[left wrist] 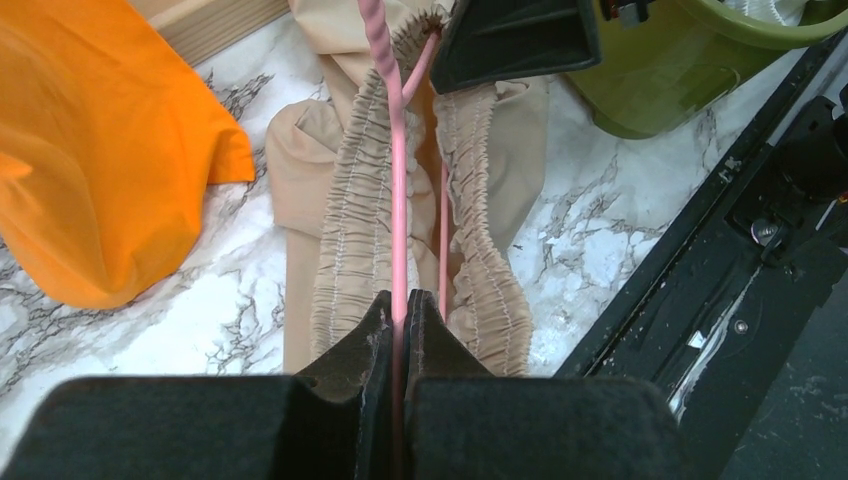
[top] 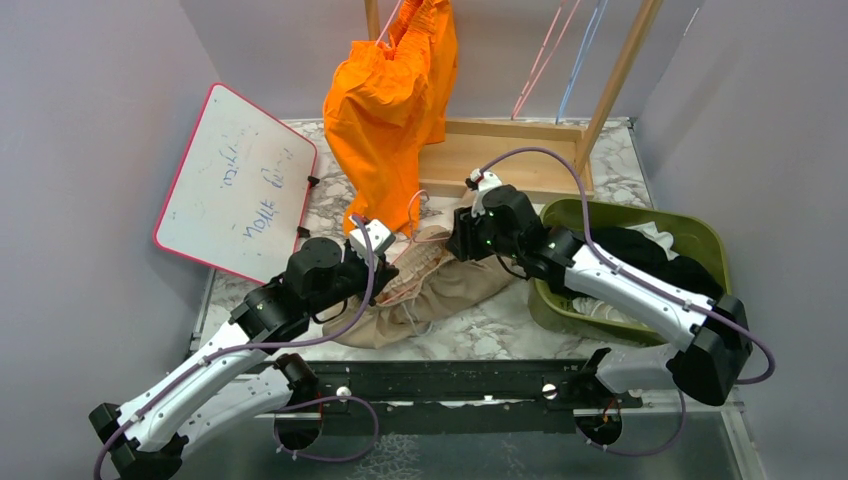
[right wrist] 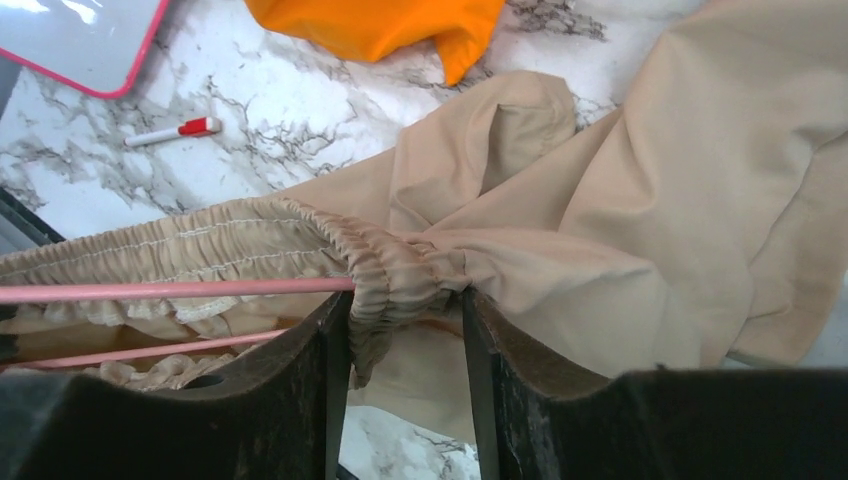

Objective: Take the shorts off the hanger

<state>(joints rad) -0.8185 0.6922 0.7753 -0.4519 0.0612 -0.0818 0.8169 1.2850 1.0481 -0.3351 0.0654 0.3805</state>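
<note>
On the desk (top: 520, 325), your left tool (left wrist: 403, 310) clamps the pink hanger (left wrist: 398, 200); right tool (right wrist: 400, 310) is closing on the tan shorts (right wrist: 640, 200); next, you should pull them clear.

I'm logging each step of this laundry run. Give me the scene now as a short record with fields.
tan shorts: lying on table, pink hanger through waistband
left gripper: shut on pink hanger
right gripper: jaws astride tan waistband, grip unclear
orange shorts: hanging at rack
green bin: black shorts, white shorts inside
</note>
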